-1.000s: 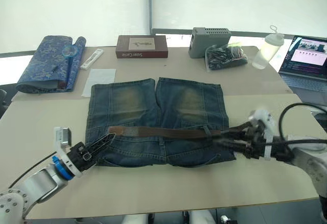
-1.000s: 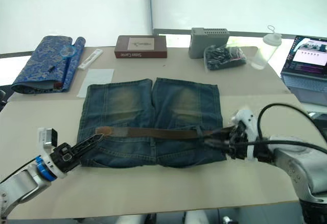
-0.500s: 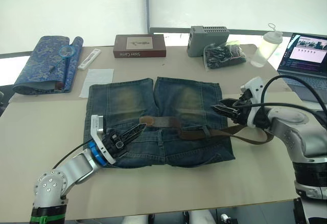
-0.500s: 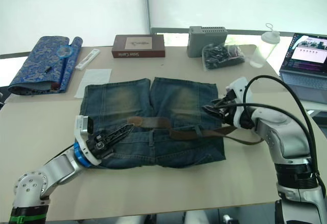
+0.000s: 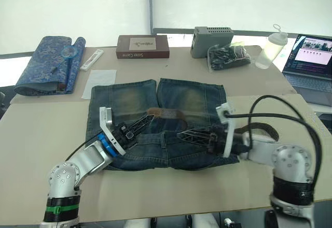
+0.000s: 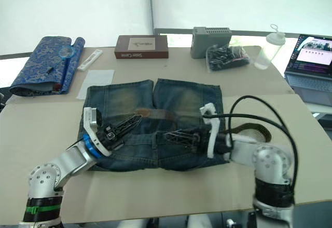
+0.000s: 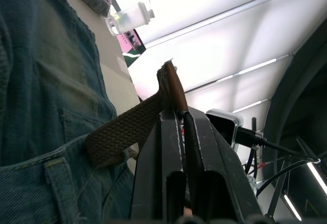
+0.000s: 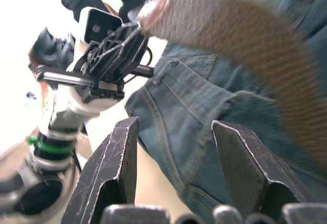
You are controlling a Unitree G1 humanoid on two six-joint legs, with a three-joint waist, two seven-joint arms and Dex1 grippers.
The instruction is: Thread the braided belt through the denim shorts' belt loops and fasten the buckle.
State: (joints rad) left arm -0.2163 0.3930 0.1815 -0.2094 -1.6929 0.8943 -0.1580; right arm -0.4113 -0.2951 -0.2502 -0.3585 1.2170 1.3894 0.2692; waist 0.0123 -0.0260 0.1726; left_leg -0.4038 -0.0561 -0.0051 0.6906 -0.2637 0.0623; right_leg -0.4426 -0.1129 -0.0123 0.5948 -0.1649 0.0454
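The denim shorts [image 5: 124, 101] lie flat in the middle of the table with the waistband toward me. My left gripper [image 5: 147, 118] is shut on the tip of the braided belt [image 5: 168, 114] and holds it just above the left half of the shorts. From the tip the belt [image 7: 122, 132] runs down to the denim beside a belt loop [image 7: 53, 183]. My right gripper [image 5: 181, 134] lies open over the right half of the waistband, pointing at the left gripper, with the belt [image 8: 245, 35] passing beyond its fingers. The belt's far part arcs off the shorts at the right [image 5: 262, 131]. The buckle is hidden.
Along the far edge sit a folded blue patterned cloth [image 5: 46, 64], a white sheet [image 5: 99, 76], a brown box [image 5: 143, 47], a grey device [image 5: 213, 35], a bag of dark items [image 5: 230, 56] and a bottle [image 5: 272, 49]. A laptop [image 5: 314, 56] stands at the right.
My left gripper has carried the belt tip further right, over the middle of the shorts. The right gripper has swung left over the waistband. The belt has bunched into an arc at the right.
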